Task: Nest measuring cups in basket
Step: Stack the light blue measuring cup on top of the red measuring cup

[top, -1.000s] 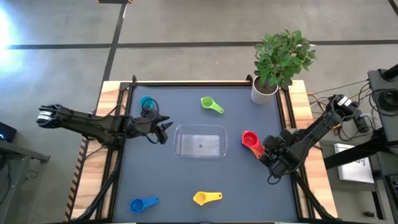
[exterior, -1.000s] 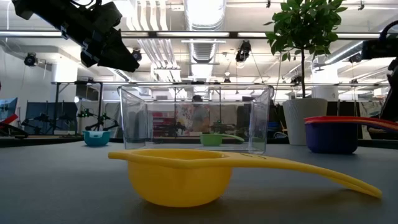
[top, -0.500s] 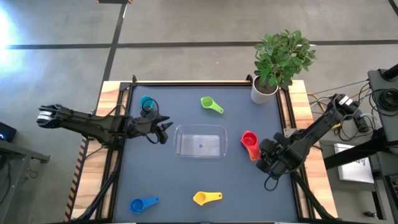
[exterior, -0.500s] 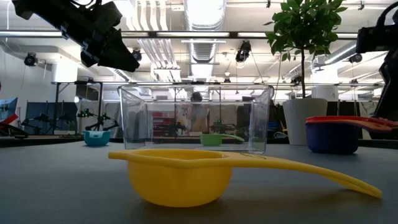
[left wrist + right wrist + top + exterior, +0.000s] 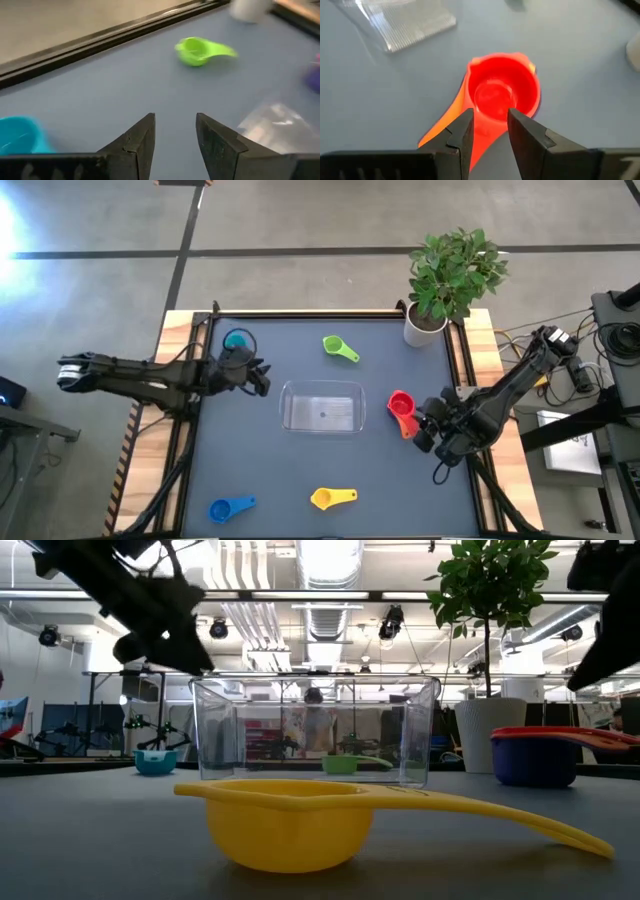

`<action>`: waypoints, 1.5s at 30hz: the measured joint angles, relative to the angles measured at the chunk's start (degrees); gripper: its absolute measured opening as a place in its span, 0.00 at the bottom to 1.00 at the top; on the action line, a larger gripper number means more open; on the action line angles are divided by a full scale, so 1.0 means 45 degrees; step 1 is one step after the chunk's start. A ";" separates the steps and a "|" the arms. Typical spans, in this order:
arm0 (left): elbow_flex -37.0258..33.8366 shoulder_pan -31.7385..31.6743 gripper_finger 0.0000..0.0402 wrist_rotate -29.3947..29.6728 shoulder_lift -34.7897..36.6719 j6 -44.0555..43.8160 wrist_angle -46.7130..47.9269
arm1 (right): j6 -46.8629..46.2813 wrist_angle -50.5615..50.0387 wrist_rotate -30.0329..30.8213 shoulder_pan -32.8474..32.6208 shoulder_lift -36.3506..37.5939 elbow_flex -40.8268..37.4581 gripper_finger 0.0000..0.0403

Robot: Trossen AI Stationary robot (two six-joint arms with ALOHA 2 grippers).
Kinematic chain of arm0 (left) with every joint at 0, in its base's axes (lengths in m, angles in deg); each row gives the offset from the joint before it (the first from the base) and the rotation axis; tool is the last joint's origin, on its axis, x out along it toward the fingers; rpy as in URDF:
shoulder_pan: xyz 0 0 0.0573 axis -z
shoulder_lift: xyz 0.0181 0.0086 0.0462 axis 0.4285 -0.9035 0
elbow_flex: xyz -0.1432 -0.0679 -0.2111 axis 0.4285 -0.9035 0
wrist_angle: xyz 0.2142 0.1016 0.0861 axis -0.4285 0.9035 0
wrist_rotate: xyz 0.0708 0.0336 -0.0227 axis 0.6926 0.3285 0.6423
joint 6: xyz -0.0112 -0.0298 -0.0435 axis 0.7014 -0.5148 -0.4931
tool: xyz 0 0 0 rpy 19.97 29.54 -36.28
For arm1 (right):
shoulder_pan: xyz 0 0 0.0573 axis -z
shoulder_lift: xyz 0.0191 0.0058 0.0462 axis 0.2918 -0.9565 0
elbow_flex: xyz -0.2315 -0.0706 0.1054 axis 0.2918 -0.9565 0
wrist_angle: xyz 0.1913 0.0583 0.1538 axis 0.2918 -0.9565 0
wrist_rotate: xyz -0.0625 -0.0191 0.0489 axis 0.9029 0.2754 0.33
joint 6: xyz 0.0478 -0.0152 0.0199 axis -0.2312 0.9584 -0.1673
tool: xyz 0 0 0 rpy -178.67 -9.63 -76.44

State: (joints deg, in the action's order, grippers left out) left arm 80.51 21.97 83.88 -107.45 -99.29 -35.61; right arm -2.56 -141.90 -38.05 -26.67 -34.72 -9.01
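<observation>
The clear basket (image 5: 322, 406) sits mid-table with no cup inside. Around it lie the green cup (image 5: 340, 348), the light blue cup (image 5: 238, 341), the yellow cup (image 5: 331, 498) and the blue cup (image 5: 230, 508). Just right of the basket is a red cup (image 5: 401, 404) nested in a stack; the low view best shows the purple cup (image 5: 532, 761) beneath it. The right gripper (image 5: 490, 125) hovers over the red cup, fingers spread. The left gripper (image 5: 175, 131), also spread, hangs near the light blue cup.
</observation>
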 joint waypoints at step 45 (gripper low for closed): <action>0.0022 -0.8236 0.22 -0.3254 -0.6075 0.1511 -0.0164 | 0.0881 0.0193 0.0772 0.0005 0.0072 -0.0014 0.24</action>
State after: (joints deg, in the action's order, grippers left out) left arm 80.61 -15.09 69.23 -134.79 -92.49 -36.35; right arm 1.40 -141.03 -34.58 -26.65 -34.39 -9.07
